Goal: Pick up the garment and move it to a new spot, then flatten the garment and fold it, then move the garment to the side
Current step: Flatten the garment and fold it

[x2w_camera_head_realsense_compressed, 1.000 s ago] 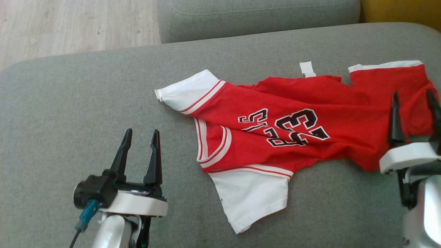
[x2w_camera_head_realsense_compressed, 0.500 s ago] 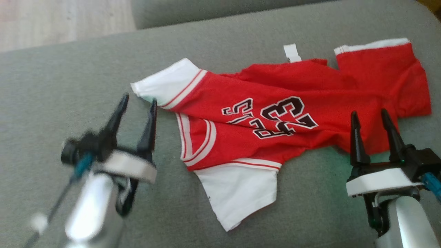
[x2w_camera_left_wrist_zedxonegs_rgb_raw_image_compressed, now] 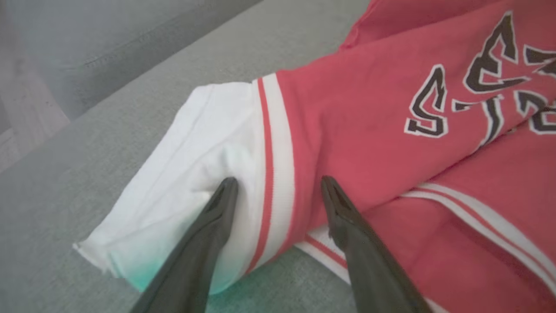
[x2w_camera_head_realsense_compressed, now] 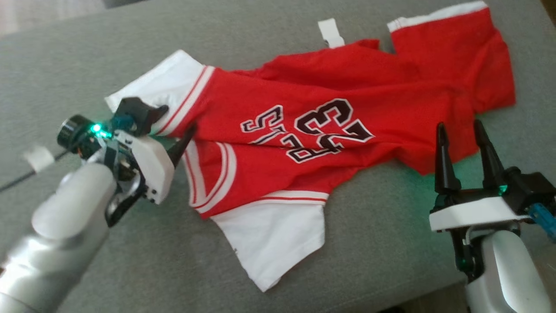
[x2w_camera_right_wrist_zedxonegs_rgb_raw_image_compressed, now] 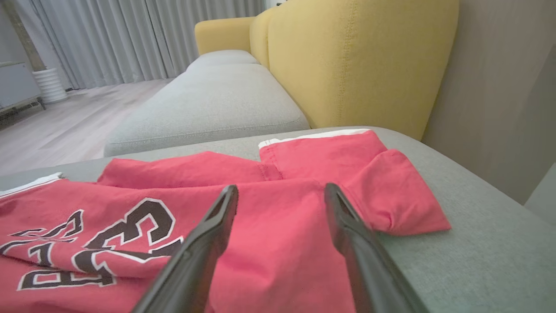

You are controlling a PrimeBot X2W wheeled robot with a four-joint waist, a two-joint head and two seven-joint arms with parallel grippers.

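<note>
Lower left of the head view: left gripper (x2w_camera_head_realsense_compressed: 180,117) tilted in over the shirt (x2w_camera_head_realsense_compressed: 391,87), jaws wide apart, nothing held. Its wrist view puts one finger over the white sleeve (x2w_camera_left_wrist_zedxonegs_rgb_raw_image_compressed: 195,143) and the other over the red just past the striped band. Can't tell whether the tips press the cloth. Lower right: right gripper (x2w_camera_head_realsense_compressed: 459,126) nearly level, also spread wide and empty, tips at the shirt's near red edge; height above it unclear. The shirt lies rumpled across the middle of the grey cushion (x2w_camera_head_realsense_compressed: 65,56), number 23 face up, second white sleeve pointing at the bottom edge, body bunched in diagonal folds, hem end at upper right. A small white label (x2w_camera_head_realsense_compressed: 330,32) sticks out at the top edge. Furthest off, in the right wrist view, a yellow backrest (x2w_camera_right_wrist_zedxonegs_rgb_raw_image_compressed: 356,56). My read: pick-up step, grasp not yet made. Left should drive its tips down into the cushion and pinch across the sleeve seam so both layers are caught, not just the top one. Right should reach forward to the hem corner before closing, since grabbing the mid-body fold would lift a wad. Then lift both together and level, so the cloth hangs from two ends and lands flatter at the new spot. Risk: thin fabric slipping out of a shallow pinch.
</note>
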